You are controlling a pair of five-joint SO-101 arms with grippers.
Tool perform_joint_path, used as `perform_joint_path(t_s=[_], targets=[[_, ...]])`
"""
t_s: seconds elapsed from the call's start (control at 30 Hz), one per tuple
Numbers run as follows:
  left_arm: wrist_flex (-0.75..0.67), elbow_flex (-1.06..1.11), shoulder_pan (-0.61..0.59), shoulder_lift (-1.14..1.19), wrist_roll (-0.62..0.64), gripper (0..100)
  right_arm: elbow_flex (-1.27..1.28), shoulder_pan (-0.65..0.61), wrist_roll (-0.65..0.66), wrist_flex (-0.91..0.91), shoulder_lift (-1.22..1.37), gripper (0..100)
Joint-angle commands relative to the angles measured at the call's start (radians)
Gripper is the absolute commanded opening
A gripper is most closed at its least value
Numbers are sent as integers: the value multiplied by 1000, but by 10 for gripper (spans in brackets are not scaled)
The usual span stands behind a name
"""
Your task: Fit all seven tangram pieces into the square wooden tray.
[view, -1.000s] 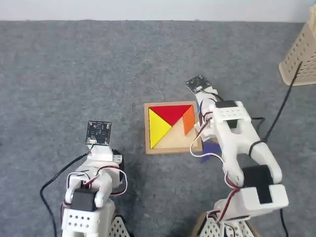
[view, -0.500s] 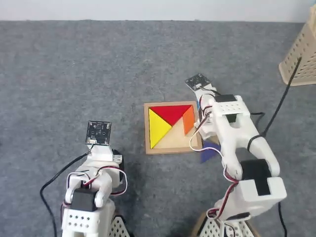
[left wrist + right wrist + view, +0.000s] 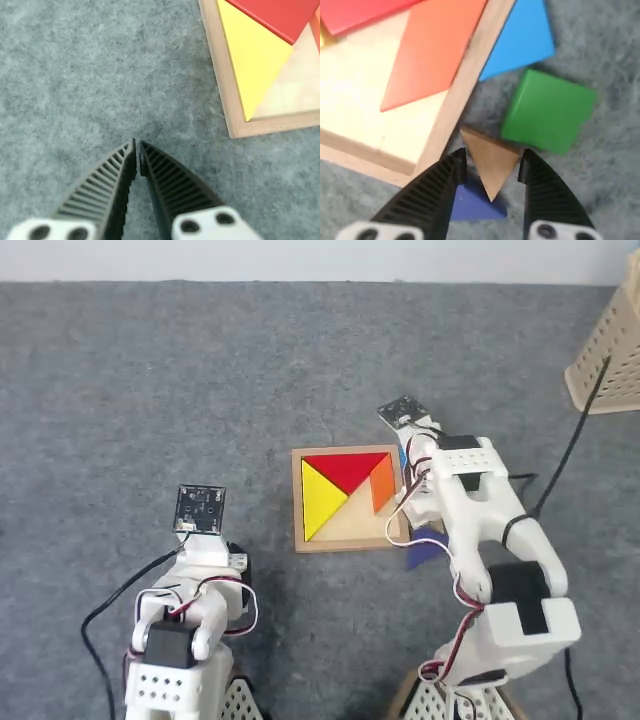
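**Stock on the table: tangram set, tray part-filled**

1. Square wooden tray (image 3: pixel 345 544), flat on the grey carpet (image 3: pixel 150 390), between the two arms and nearer the right one. I count three pieces seated in it:
   - red triangle (image 3: pixel 347 470) along the far edge;
   - yellow triangle (image 3: pixel 320 502) along the edge facing the left arm;
   - orange piece (image 3: pixel 381 485) against the edge facing the right arm.
   The near part of the tray floor (image 3: pixel 355 95) is bare wood.
2. Loose pieces, all on the carpet just outside the tray's right-hand rim (image 3: pixel 465 85):
   - blue triangle (image 3: pixel 520 40), touching the rim;
   - green square (image 3: pixel 547 110), just beside the blue one;
   - brown triangle (image 3: pixel 492 160), next to the green square, its tip lying over a dark blue piece (image 3: pixel 470 205).
3. Right gripper (image 3: pixel 491 157): low over the loose pieces, fingers spread, one on each side of the brown triangle. I cannot tell whether they touch it.
4. Left gripper (image 3: pixel 136 146): over bare carpet, near the tray's closest corner (image 3: pixel 235 132). Its fingers are pressed together with nothing between them.
5. Beige perforated container (image 3: pixel 610 350), at the far right edge, well apart from the set.
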Motion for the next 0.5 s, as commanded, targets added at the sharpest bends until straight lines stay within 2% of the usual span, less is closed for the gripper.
perform_joint_path(t_s=[0.0, 0.17, 0.33, 0.47], targets=[[5, -8, -3, -15, -5, 13, -54, 13, 12, -10, 18, 177], [5, -8, -3, -15, -5, 13, -63, 13, 9, -8, 39, 173], [5, -8, -3, -15, -5, 13, -64, 15, 5, -16, 38, 69], [5, -8, -3, -15, -5, 13, -83, 16, 3, -8, 36, 50]])
